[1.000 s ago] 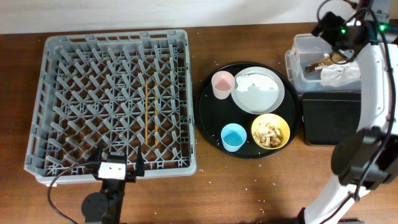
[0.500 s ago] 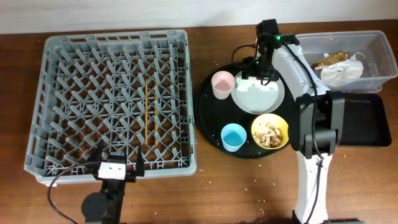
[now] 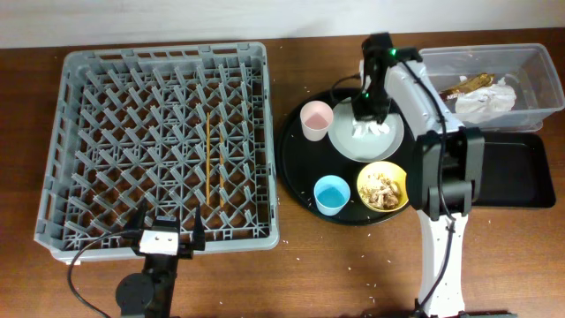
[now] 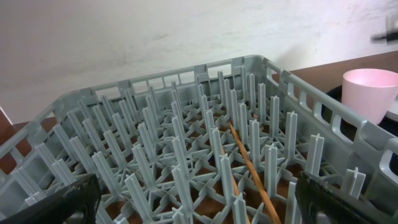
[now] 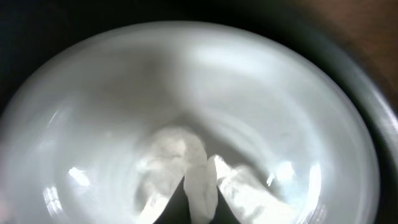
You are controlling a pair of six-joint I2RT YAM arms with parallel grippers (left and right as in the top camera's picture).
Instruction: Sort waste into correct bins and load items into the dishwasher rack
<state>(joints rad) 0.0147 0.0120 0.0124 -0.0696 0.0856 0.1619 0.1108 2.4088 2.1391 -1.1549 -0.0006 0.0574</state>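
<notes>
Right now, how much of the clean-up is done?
Some napkins lie in the clear tub. The right gripper is down on the plate at a napkin. The pink cup, blue cup, plate and bowl of scraps await; the rack holds only two sticks.

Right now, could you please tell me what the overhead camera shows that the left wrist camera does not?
Only the overhead view shows the plate, the blue cup, the yellow bowl, the clear tub, the flat black tray and the right gripper at the plate. Only the left wrist view shows the rack's pegs from the side. Both show the grey rack, the two thin sticks lying in it and the pink cup.
</notes>
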